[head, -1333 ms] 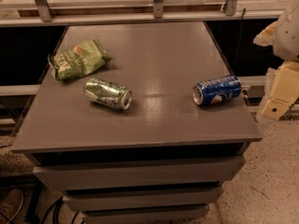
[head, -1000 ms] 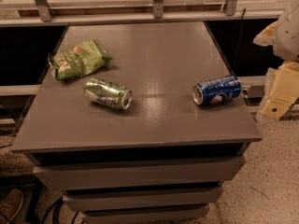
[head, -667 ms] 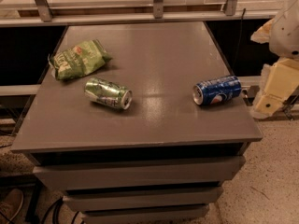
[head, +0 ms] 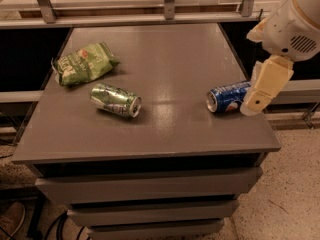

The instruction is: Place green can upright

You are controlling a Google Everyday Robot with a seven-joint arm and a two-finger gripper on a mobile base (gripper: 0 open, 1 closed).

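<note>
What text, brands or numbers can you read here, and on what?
None is readable.
Green can: white-silver markings, too blurred to read.
Blue can: red-white logo, letters not legible.
Green snack bag: pale print, too blurred.
Tool, above the blue can at the table's right edge: no markings seen.

I see my gripper (head: 259,93) at the table's right edge, cased in smooth matt cream plastic. Well below it, the blue can (head: 227,97) is glossy painted metal. Well apart from it, the green can (head: 115,100) is shiny aluminium with a bare silver end. Farther off, the snack bag (head: 82,63) is crinkled glossy film. The table (head: 165,59) is smooth grey with a dull sheen.
</note>
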